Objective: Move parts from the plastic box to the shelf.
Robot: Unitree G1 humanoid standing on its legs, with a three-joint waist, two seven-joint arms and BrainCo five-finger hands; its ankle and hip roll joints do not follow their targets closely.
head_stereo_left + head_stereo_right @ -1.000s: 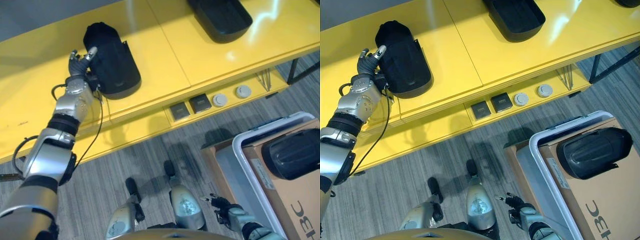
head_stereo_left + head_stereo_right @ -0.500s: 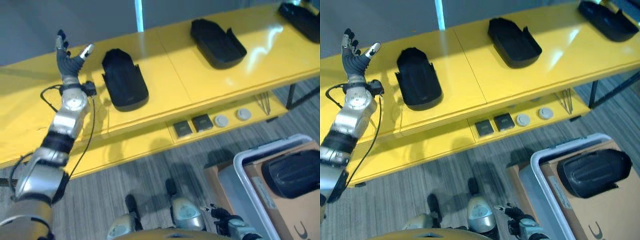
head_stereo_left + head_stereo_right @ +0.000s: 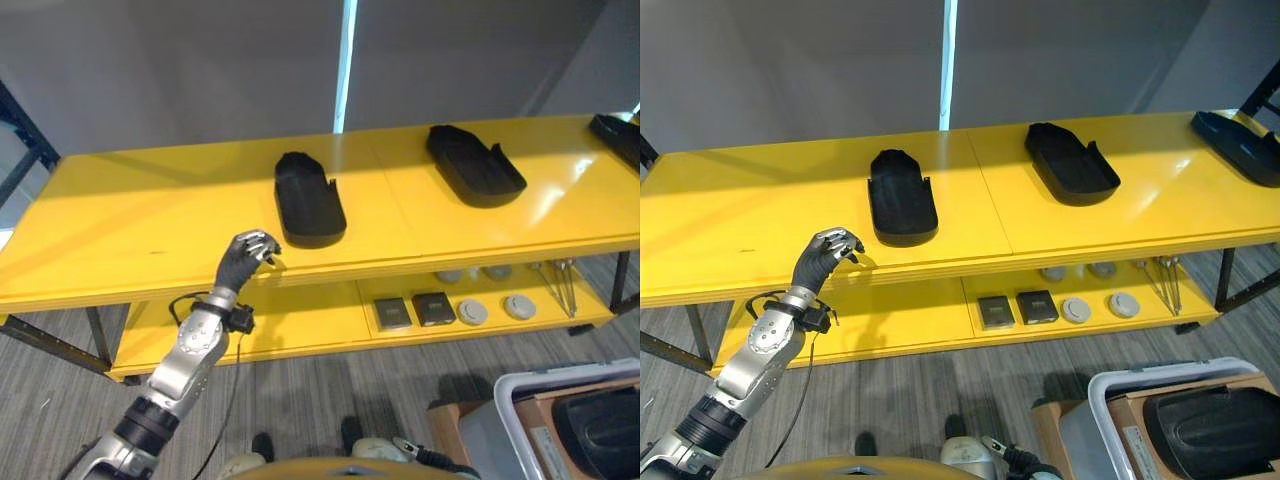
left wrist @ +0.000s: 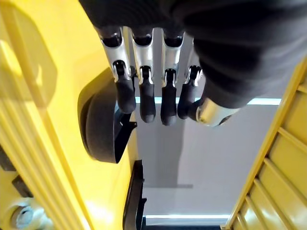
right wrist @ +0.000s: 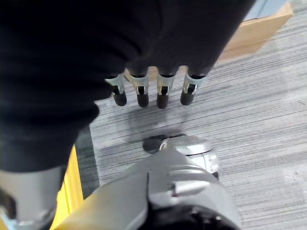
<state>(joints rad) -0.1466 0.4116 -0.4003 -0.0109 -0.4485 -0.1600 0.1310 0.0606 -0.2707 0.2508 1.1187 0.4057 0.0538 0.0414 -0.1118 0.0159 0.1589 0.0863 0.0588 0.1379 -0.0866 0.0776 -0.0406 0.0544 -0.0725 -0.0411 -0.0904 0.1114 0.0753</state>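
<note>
Now the left robot hand [image 3: 827, 250] hangs before the yellow shelf [image 3: 760, 215] edge, fingers loosely curled, empty. Just beyond it, to its right, a black part [image 3: 902, 206] lies on the shelf, apart from it. Another part [image 3: 1212, 430] sits in the plastic box [image 3: 1110, 395] at far right.

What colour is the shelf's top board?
Bright yellow. The shelf shows best in the right eye view, with black parts resting on it.
</note>
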